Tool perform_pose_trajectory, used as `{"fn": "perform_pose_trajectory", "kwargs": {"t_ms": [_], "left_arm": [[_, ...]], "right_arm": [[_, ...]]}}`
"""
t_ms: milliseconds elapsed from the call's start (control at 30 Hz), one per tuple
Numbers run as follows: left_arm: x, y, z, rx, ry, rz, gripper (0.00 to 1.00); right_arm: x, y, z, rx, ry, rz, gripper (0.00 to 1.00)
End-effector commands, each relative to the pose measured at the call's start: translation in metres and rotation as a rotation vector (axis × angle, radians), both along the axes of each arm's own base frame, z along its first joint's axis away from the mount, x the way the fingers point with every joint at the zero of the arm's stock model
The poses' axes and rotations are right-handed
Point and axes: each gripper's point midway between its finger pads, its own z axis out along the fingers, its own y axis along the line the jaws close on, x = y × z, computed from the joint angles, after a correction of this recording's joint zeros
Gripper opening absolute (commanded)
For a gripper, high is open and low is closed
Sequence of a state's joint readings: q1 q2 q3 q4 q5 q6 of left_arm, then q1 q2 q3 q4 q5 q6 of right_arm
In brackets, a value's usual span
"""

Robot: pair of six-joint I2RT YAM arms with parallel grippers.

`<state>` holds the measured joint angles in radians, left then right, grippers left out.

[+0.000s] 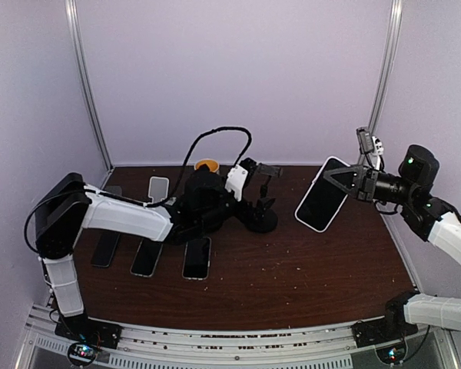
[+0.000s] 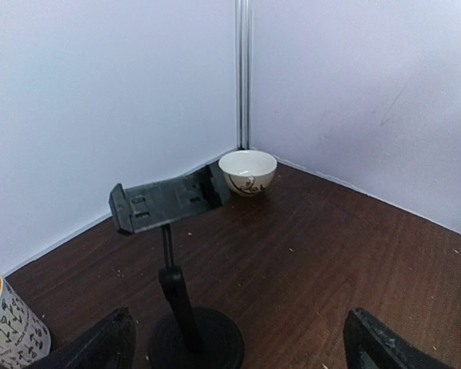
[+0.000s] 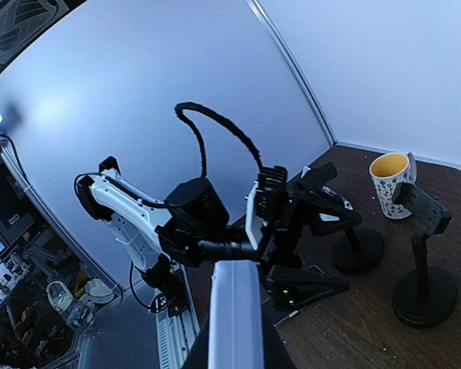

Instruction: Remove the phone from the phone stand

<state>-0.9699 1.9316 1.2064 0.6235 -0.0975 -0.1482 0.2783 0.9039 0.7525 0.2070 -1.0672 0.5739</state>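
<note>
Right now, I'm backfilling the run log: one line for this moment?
right gripper: shut on phone, held aloft | left gripper: open, at phone stand | cradle: empty

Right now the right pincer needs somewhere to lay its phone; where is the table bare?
Bare: the table right of the phone stand, beneath the held phone, out to its right and near edges. Crowded: the left, where flat phones lie around the left arm, and the back by the mug.
</note>
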Motion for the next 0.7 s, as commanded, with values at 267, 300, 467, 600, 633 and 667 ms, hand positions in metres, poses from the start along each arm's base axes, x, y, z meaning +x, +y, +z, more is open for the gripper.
{"fn": "perform_pose_trajectory", "kwargs": {"t_ms": [267, 300, 467, 600, 633, 667], "left_arm": [[-0.13, 0.056, 0.039, -0.054, 0.114, -0.411, 0.98], [-0.14, 0.055, 0.041, -0.056, 0.125, -0.46, 0.98], [-0.187, 0.037, 0.047, -0.078, 0.149, -0.664, 0.97], [-0.208, 0.017, 0.048, -0.089, 0.165, -0.747, 0.89], [-0.209, 0.013, 0.046, -0.102, 0.179, -0.76, 0.86], [-0.211, 0.012, 0.047, -0.121, 0.194, -0.775, 0.82]], "right_arm": [[-0.035, 0.05, -0.049, -0.157, -0.003, 0.156, 0.0], [-0.039, 0.056, -0.052, -0.171, -0.009, 0.182, 0.0], [-0.056, 0.079, -0.059, -0.196, -0.025, 0.273, 0.0], [-0.066, 0.094, -0.059, -0.196, -0.035, 0.323, 0.0], [-0.068, 0.097, -0.058, -0.196, -0.037, 0.331, 0.0], [-0.07, 0.099, -0.058, -0.195, -0.04, 0.339, 0.0]]}}
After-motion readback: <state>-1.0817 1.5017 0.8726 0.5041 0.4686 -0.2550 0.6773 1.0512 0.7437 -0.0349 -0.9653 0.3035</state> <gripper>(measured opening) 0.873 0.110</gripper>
